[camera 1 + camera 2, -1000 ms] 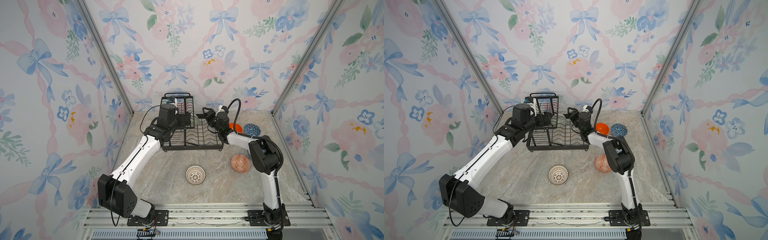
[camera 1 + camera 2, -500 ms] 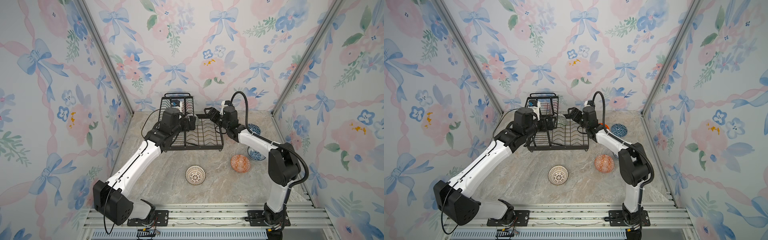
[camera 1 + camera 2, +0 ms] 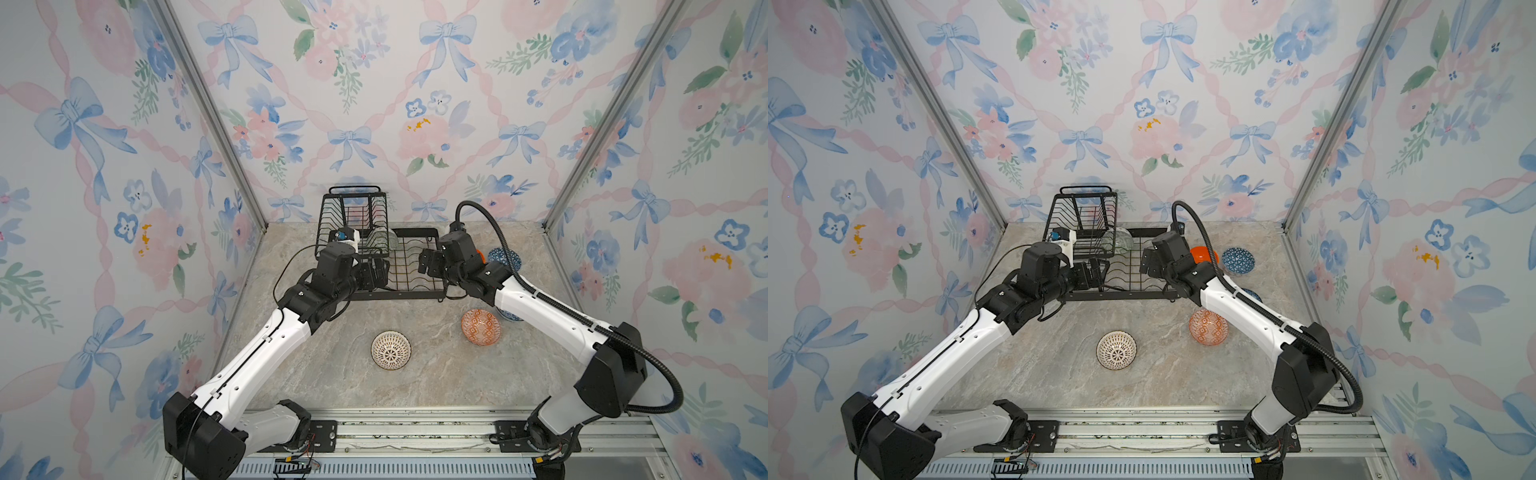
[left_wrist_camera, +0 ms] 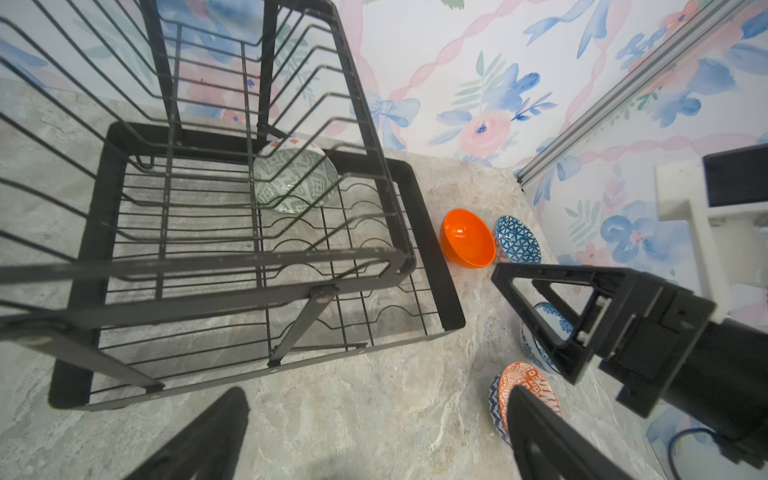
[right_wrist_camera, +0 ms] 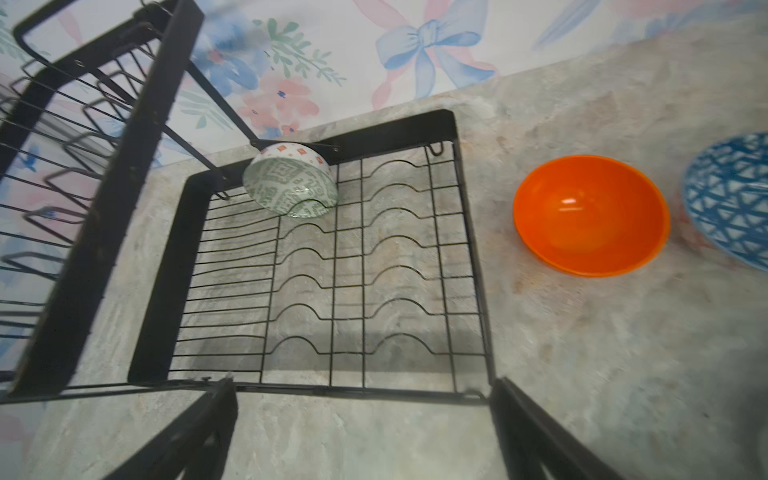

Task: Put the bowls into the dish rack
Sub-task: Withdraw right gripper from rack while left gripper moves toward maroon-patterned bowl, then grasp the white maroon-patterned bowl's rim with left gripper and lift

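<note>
My right pincer point(image 5: 364, 380) gapes empty — grey-green bowl point(image 5: 291, 187) slotted in the dish rack point(image 5: 164, 270).
Next the orange bowl point(image 5: 590, 216) beside the rack; I'd pinch its rim — seat it on edge.

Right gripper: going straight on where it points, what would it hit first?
Probably the lower wire tray of the dish rack, whose near rim lies between the open fingers of the right gripper; depth is uncertain.
</note>
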`<state>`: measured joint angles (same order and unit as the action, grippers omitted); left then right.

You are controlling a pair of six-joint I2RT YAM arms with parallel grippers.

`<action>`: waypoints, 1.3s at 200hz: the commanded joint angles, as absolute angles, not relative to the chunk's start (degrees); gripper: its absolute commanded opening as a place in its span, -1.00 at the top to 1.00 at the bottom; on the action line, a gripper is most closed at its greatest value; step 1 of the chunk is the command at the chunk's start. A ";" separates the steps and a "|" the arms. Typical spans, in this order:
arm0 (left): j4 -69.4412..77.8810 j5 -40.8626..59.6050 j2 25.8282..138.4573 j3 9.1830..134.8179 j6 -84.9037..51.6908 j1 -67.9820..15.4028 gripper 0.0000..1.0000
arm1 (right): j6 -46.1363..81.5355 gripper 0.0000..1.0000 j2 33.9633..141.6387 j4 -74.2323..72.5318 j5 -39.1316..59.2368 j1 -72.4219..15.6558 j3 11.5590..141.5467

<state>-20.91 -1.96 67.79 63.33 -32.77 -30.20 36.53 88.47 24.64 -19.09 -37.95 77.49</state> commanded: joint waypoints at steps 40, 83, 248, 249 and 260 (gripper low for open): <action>-26.13 0.67 64.51 56.53 -39.57 -33.87 -0.96 | 37.41 -0.94 71.47 32.11 -30.28 -37.87 66.88; -29.40 3.41 65.65 52.53 -42.33 -36.12 -0.96 | 36.13 -0.94 67.64 37.12 -30.26 -35.68 67.40; -33.84 3.86 75.97 45.44 -43.26 -38.54 -0.66 | 33.66 -0.93 66.27 34.50 -12.90 -32.41 63.53; -33.84 3.82 76.04 45.44 -43.21 -38.56 -0.65 | 33.66 -0.93 66.31 34.39 -12.91 -32.46 63.49; -33.89 4.02 76.87 45.55 -42.97 -38.56 -0.61 | 33.43 -0.94 66.27 33.08 -12.93 -32.93 62.75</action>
<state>-32.38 4.36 75.37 45.74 -43.00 -38.28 34.85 66.02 34.87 -13.74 -32.36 62.17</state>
